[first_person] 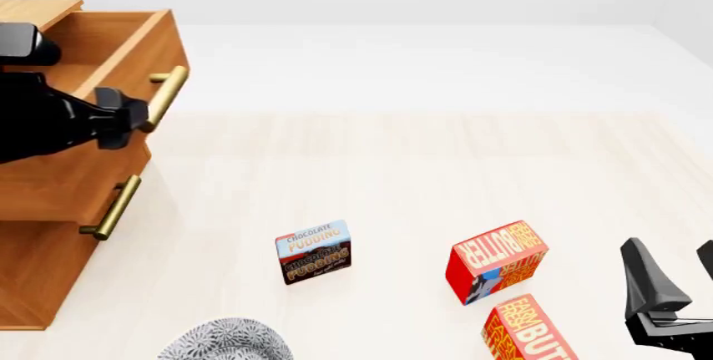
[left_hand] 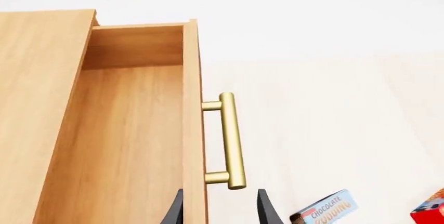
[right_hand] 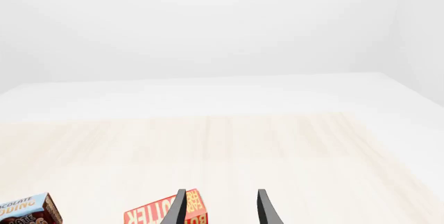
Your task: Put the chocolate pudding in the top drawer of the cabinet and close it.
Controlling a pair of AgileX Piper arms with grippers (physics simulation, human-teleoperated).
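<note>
Pulled well out of the orange-brown wooden three-drawer cabinet (first_person: 45, 210): the uppermost wooden drawer (first_person: 128, 43), bare inside, brass bar handle (left_hand: 232, 141) just beside the black left gripper (left_hand: 220, 208), fingers spread wide and holding nothing. Lying on the pale wooden table (first_person: 446, 168), well apart from the cabinet and nearer the middle: the small blue-and-brown chocolate pudding box (first_person: 313, 252), untouched. To its right, two red-orange butter boxes (first_person: 497, 271); at the near edge, a grey patterned round dish (first_person: 229, 342). Low at the right, the black right gripper (first_person: 674, 272), likewise spread and empty. Best next, by this reading: descend squarely over the pudding box, pinch across its narrow sides, avoid nudging the butter boxes, lift high enough to clear the drawer front.
</note>
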